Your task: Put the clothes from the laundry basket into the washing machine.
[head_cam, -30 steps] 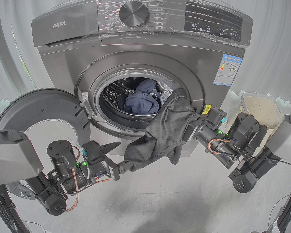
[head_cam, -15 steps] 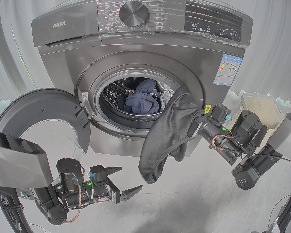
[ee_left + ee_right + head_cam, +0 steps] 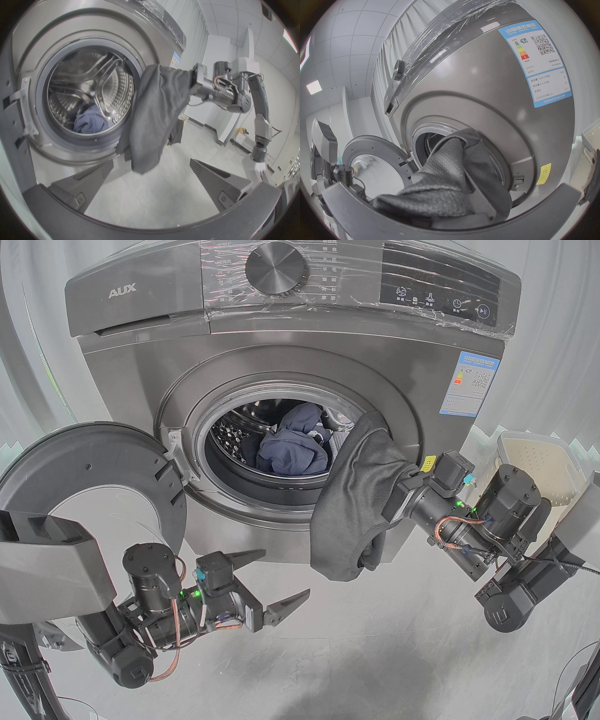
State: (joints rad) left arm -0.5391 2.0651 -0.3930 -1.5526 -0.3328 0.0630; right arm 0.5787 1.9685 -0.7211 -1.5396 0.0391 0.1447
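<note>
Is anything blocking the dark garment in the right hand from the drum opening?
Nothing visible does. The door is swung wide to the left, the garment hangs at the right rim of the drum, and the blue clothes lie low inside.

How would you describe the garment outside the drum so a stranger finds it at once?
Find the grey washing machine with its door open. At the opening's right edge a dark grey garment hangs from the right hand. Unlike the blue clothes in the drum, it dangles outside.
</note>
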